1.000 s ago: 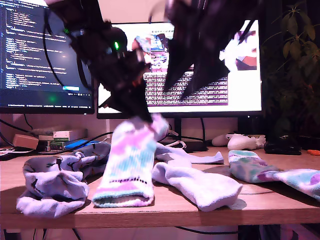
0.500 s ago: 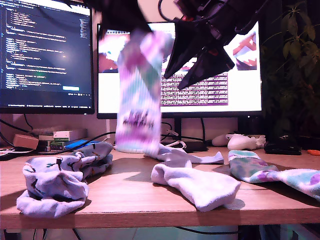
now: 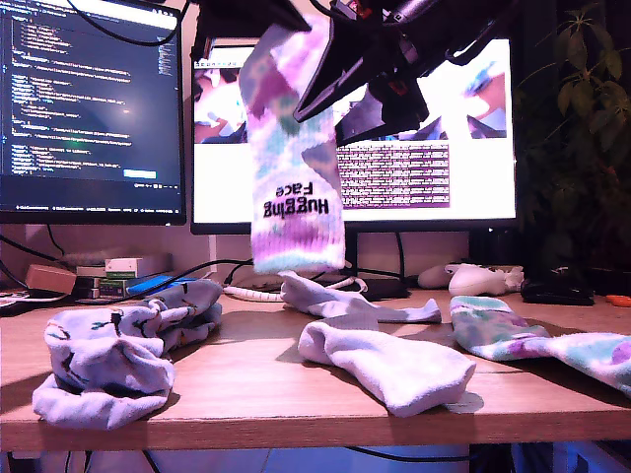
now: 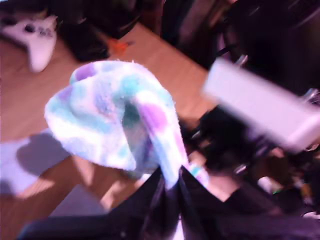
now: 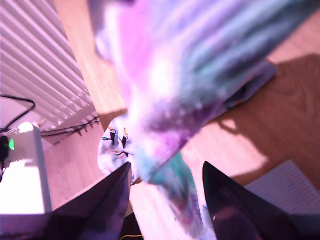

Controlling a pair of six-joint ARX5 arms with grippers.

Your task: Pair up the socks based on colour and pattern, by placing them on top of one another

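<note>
The tie-dye sock (image 3: 291, 148) is hanging cuff-down, high over the middle of the tabletop (image 3: 246, 389), with its lettered band dangling clear of everything below. Your first pincer (image 4: 167, 186) is clenching the sock's upper end, which is why the fabric is draping straight down. Your second pincer (image 5: 166, 170) is hovering just beside the fabric with its fingers spread, gripping nothing; it looks placed to steady the loose end. The matching tie-dye sock (image 3: 537, 345) is lying flat on the exterior view's right, so that is likely where you are heading. The white socks (image 3: 389, 367) are sprawling in the middle, and the pale blue socks (image 3: 118, 350) are bunching on the exterior view's left.
</note>
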